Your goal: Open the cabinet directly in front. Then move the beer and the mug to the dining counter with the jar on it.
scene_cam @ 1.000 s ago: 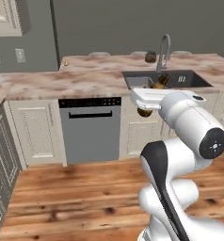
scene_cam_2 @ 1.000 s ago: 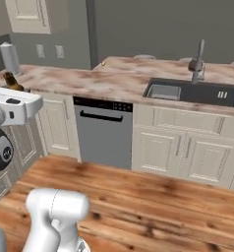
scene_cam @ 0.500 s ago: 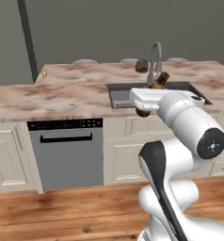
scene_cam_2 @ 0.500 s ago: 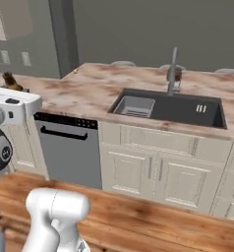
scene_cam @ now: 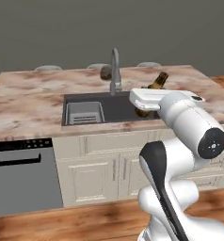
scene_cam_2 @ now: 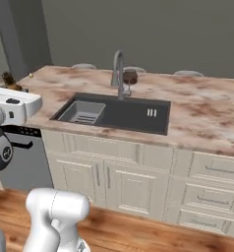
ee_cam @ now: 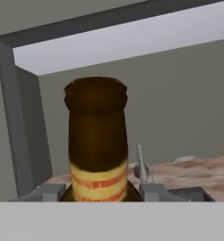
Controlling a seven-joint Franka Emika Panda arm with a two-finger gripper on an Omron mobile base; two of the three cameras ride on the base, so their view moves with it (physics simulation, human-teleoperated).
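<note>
The beer, a brown bottle with a yellowish label, stands upright between my gripper's fingers, which are shut on its body. From the left base view the beer pokes up behind the white hand, over the right end of the sink. It also shows as the beer at the far left. The dining counter lies straight ahead, and the jar stands behind the faucet. The jar holds brown contents. The mug and the cabinet are out of view.
A dark inset sink with a grey gooseneck faucet sits in the slab. Round grey stools line the far side. A grey dishwasher and cream cabinet fronts stand below, over a wooden floor.
The whole picture has slid left in both base views, so the base has moved along the counter. The sink now sits in front. The grip on the beer is unchanged.
</note>
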